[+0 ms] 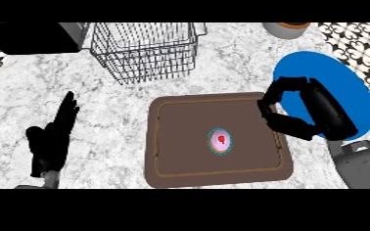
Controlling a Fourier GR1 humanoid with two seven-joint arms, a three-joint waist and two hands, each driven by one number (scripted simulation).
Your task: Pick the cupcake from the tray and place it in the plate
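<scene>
Your right hand (312, 111) hovers over the tray's (168, 142) right edge, fingers curled with nothing in them. The cupcake (220, 140) sits at about the tray's centre; the blue plate (303, 71) lies by the worktop's (108, 117) right edge. Your left hand (52, 137) rests open at lower left. A wire basket (148, 49) stands behind. No writing is readable.

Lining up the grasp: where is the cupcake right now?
In the head view the cupcake sits on the brown tray, at about its centre, below and left of the right hand.
</scene>
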